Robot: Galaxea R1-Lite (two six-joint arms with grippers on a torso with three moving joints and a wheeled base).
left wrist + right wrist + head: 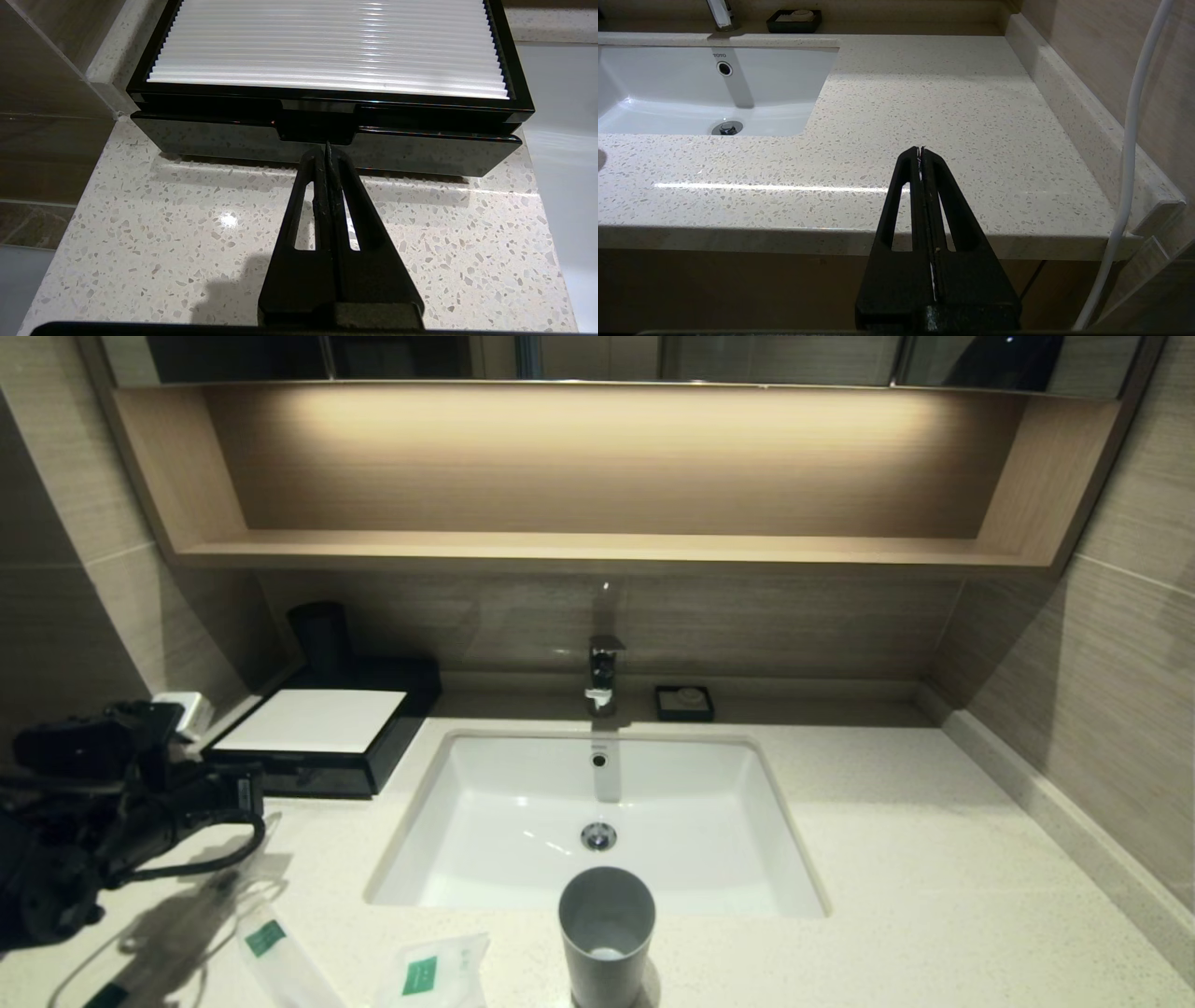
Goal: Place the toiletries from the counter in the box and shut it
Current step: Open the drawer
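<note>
Black box (327, 144) x1, drawer shut — 3 packets (431, 973) on counter (887, 859), both grippers' jaws pressed together.

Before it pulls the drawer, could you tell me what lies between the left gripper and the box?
Nothing: the left wrist view shows the shut left gripper right at the box front.

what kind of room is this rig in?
Likely a hotel bathroom vanity: a sunken white sink with a faucet, a soap dish, and sealed toiletry packets on the stone counter.
</note>
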